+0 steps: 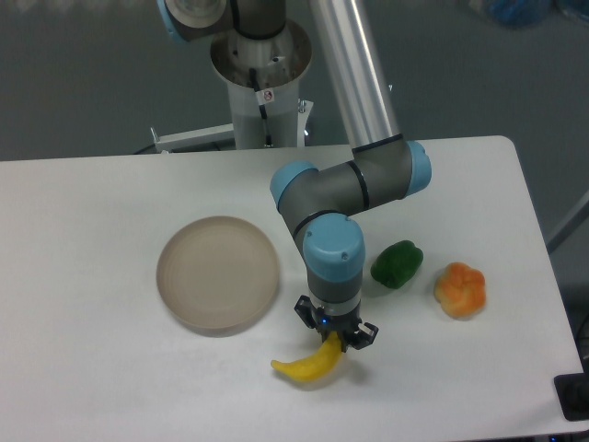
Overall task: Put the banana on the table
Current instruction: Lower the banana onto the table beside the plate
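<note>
Fingers [337,339] clamp curved bright-yellow toy banana [302,365] at one end, low over matte white desk [110,368] (contact unclear); release remaining.

The gripper [334,340] stood over the front part of the table [83,368], closed on one end of the banana [306,363], which extended to its left and slightly in front. The plate [218,273] lay on the table behind and left of the gripper. The pepper [397,263] lay behind and right of it, with the lumpy fruit [459,289] farther right, just beside the pepper.
</note>
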You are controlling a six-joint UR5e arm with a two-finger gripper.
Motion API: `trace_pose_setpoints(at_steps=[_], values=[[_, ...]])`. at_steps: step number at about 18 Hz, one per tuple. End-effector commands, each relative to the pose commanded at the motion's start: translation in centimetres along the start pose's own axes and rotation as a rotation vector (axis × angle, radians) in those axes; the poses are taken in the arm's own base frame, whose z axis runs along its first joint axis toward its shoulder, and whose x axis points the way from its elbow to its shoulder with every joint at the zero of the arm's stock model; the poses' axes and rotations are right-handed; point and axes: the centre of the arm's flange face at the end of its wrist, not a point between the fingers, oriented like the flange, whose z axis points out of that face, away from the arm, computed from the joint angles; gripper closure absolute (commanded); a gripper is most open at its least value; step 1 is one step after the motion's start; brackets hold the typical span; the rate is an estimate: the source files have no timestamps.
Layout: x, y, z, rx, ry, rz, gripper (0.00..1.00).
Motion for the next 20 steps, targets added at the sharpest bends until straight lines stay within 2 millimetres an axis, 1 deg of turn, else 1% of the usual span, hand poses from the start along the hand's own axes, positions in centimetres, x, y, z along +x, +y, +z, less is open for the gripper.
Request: trace_pose_setpoints(at_steps=[9, 14, 20], values=[[-0.07, 0.08, 0.41, -0.004, 0.002, 0.008, 0.66], [-0.43, 0.36, 0.80, -0.010, 0.004, 0.016, 0.66], [-0.51, 0.43, 0.80, -0.011, 0.004, 0.014, 0.65]])
